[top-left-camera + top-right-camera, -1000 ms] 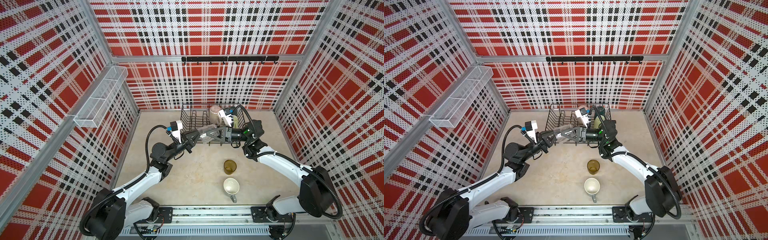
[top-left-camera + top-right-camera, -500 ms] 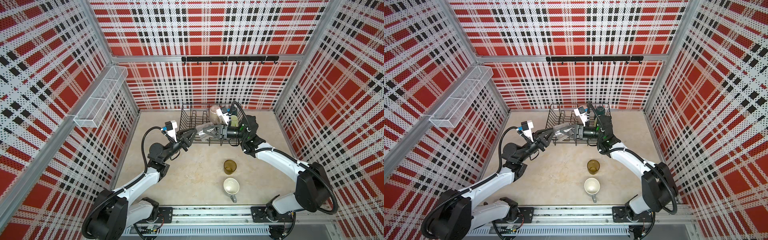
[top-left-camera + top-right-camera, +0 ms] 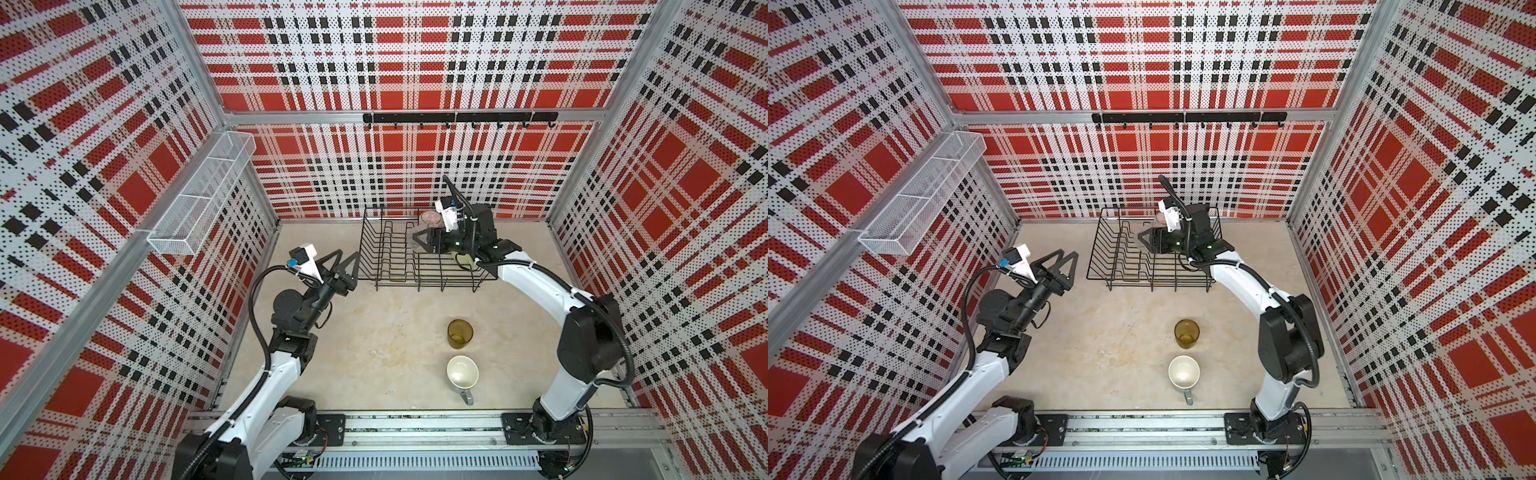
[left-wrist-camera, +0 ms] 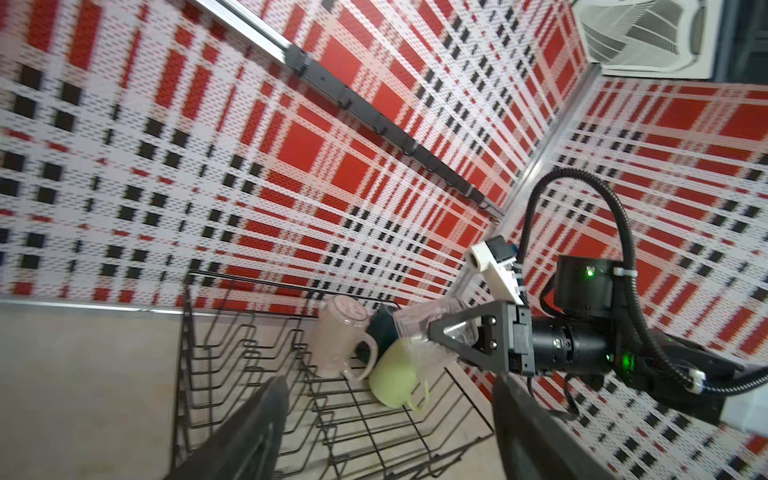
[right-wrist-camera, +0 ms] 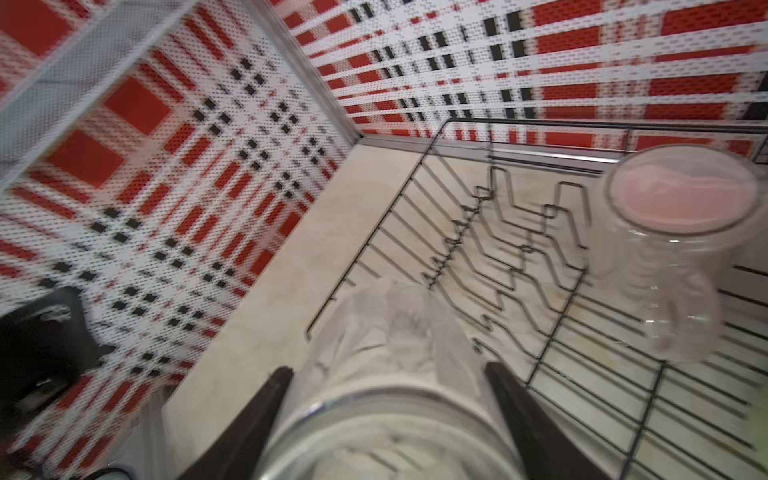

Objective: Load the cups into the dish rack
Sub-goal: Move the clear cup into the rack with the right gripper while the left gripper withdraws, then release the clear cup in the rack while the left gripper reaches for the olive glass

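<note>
Cups are split between two places in both top views: the amber tumbler (image 3: 460, 333) and the grey mug (image 3: 462, 372) stand upright on the surface (image 3: 374, 332) towards the front, well apart from the dish rack (image 3: 395, 253) at the back, where the pale pink mug (image 3: 430, 217) shows at the far side. We see the right pincer (image 3: 417, 241) reaching in over the rack from its right, though what it holds is hard to make out from above. The left pincer (image 3: 347, 257) hangs just outside the rack's left wall, jaws apart and empty. In the left wrist view the clear glass (image 4: 415, 328) is clamped between the right pincer's fingers (image 4: 465, 336) in the air over the wire floor. It sits just above the tilted light green mug (image 4: 395, 374), beside the base-up pink mug with the dark teal mug (image 4: 384, 328) behind; we cannot tell whether glass and green mug touch. In the right wrist view, which is blurred, the glass (image 5: 390, 374) fills the gap between the fingers (image 5: 257, 424). Its long axis runs straight out along the pincer's reach, nearer level than upright, and we cannot tell which end is the mouth. The rack's plate loops (image 5: 519, 249) lie beyond and below its far end, the pink mug off to one side. We judge that the free floor between loops and mugs is the spot, straight down from the glass, and the right arm alone is placed to set it there
</note>
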Controlling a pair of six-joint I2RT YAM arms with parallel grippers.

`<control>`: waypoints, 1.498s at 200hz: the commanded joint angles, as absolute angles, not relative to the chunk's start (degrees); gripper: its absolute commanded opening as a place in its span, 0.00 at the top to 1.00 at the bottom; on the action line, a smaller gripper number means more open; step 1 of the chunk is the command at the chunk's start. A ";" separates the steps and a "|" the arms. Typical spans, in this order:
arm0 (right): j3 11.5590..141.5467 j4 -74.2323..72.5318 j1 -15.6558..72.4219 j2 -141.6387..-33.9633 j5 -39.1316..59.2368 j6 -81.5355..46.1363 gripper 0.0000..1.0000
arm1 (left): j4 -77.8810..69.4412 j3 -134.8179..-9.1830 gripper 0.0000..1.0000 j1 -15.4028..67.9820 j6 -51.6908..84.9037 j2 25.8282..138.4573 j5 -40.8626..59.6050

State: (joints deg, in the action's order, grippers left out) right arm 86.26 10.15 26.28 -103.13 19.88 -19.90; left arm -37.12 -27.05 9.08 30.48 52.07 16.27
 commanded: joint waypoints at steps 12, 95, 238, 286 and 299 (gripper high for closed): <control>92.24 19.18 26.41 -112.09 5.21 -10.46 0.54 | -20.37 -27.64 0.20 6.33 25.21 48.20 2.75; 93.83 14.77 26.39 -121.40 -4.32 -6.25 0.51 | -15.64 -26.18 0.20 2.39 24.16 44.38 1.33; 107.30 20.67 26.39 -131.19 -6.49 -5.90 0.29 | -15.75 -25.85 0.20 2.32 25.41 44.21 2.58; 104.84 20.83 26.39 -124.86 -3.98 -6.76 0.21 | -16.80 -27.70 0.22 3.34 24.01 45.64 7.48; 102.75 20.36 26.32 -121.60 -3.67 -6.99 0.16 | -16.89 -28.78 0.21 5.52 22.49 46.29 8.27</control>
State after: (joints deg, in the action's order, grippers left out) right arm 105.08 20.75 26.28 -129.82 -4.69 -6.68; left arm -15.84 -26.46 3.38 25.06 45.45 4.71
